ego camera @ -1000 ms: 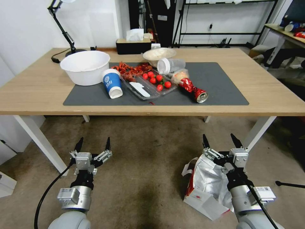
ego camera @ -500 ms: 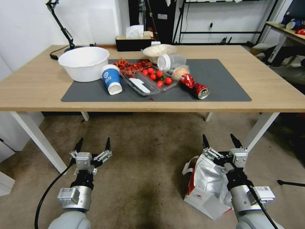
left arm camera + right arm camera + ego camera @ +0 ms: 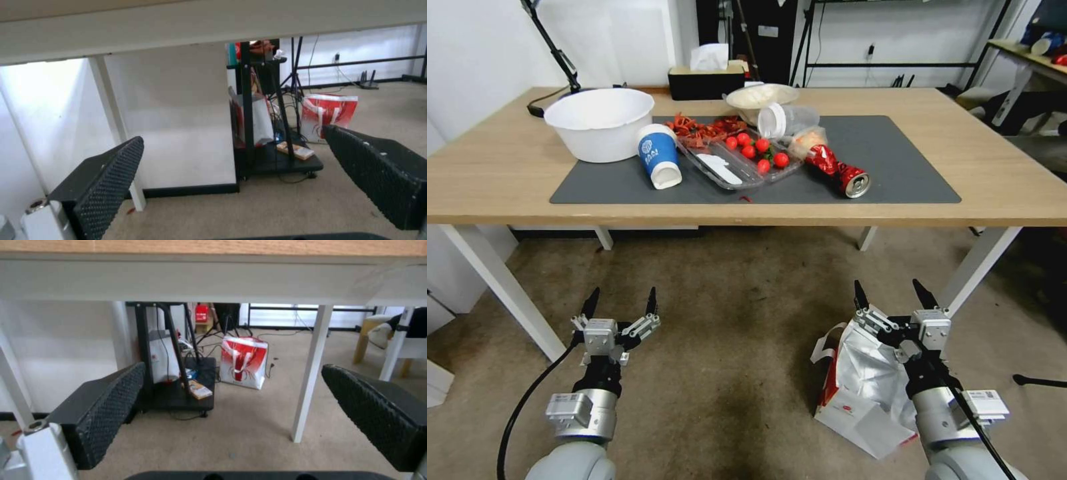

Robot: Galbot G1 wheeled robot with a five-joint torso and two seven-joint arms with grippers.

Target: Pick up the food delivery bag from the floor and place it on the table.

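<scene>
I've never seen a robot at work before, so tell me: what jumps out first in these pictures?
Probably the messy table: a white bowl, a blue paper cup, cherry tomatoes and a crushed red can crowd its grey mat. Below, the food delivery bag lies crumpled on the floor, with the open right gripper above it and the open left gripper over bare carpet.

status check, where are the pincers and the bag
Left pincer open, low over carpet. Right pincer open above the food delivery bag, not gripping. Bag slumped on the floor. Table mat cluttered mid-left.
</scene>
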